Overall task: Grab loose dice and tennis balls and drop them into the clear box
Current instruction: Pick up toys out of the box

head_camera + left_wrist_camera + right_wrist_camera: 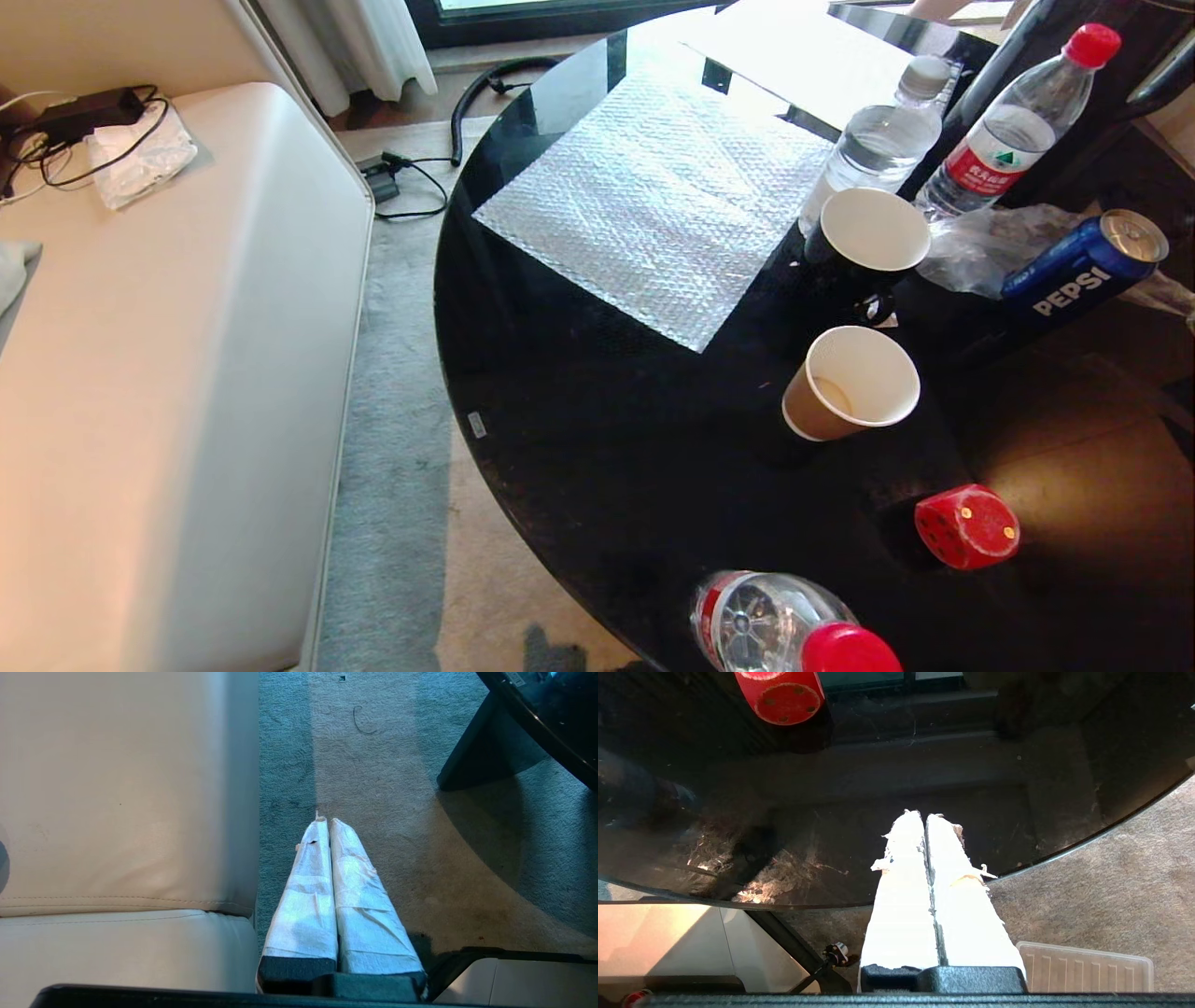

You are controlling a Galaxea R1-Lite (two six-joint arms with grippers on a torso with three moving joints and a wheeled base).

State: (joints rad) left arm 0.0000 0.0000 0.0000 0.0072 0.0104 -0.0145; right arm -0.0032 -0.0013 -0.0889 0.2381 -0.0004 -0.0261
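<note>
My left gripper [328, 822] hangs over the grey carpet [383, 788] beside the pale sofa [126, 788], its two white-wrapped fingers pressed together with nothing between them. My right gripper [924, 815] hangs high above the near rim of the round black table [924, 765], fingers also together and empty; a flat ribbed translucent lid [1085, 966] lies on the carpet below it.

The only task piece I can see is the red die [966, 525], resting on the table near its front edge, right of centre in my head view and beyond my right gripper, well apart from its tips. Farther back stand a brown paper cup [851, 383], a black mug, two water bottles [878, 140] with a Pepsi can [1083, 271] standing beside them, and a sheet of bubble wrap [653, 201]. A third bottle with a red cap [784, 625] stands at the table's near edge.
</note>
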